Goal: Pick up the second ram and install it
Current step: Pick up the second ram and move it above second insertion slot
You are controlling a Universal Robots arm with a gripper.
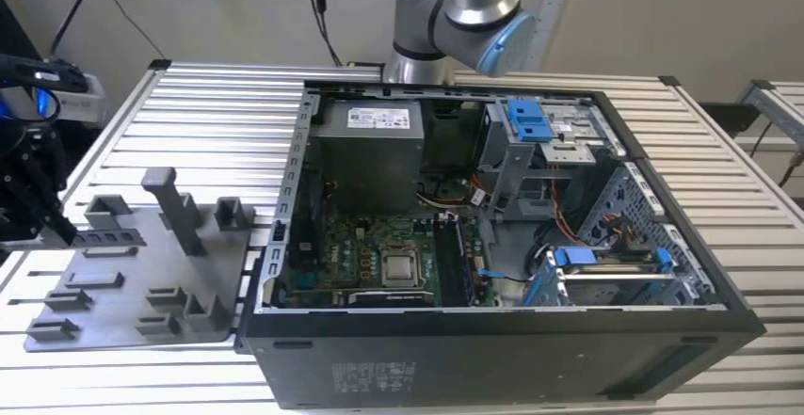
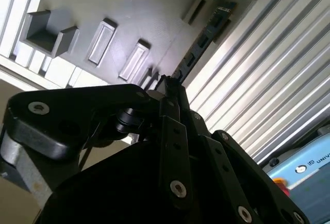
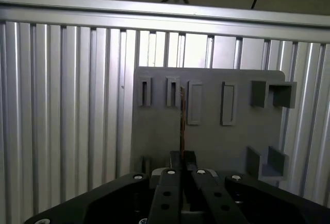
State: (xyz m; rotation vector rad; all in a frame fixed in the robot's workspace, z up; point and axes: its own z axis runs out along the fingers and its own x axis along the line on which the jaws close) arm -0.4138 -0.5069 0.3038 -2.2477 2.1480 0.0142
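Observation:
My gripper (image 2: 172, 87) is shut on the second ram (image 2: 203, 44), a slim dark stick with small chips that I see edge-on in the first wrist view and face-on in the second. The ram (image 3: 181, 121) reaches out from the fingertips over the grey holder plate (image 3: 154, 131), in line with its row of narrow slots. The two fingers (image 3: 170, 183) are pressed together around the stick's near end, where the gripper (image 3: 182, 156) meets it. In the exterior view the black gripper (image 1: 32, 199) hangs at the far left, beside the holder plate (image 1: 126, 274).
An open computer case (image 1: 503, 236) lies on the ribbed metal table (image 1: 214, 104) at the exterior view's right, its motherboard (image 1: 377, 255) facing up. Grey blocks and a tall post (image 1: 169, 203) stand on the holder plate. The arm's base (image 1: 458, 10) rises behind the case.

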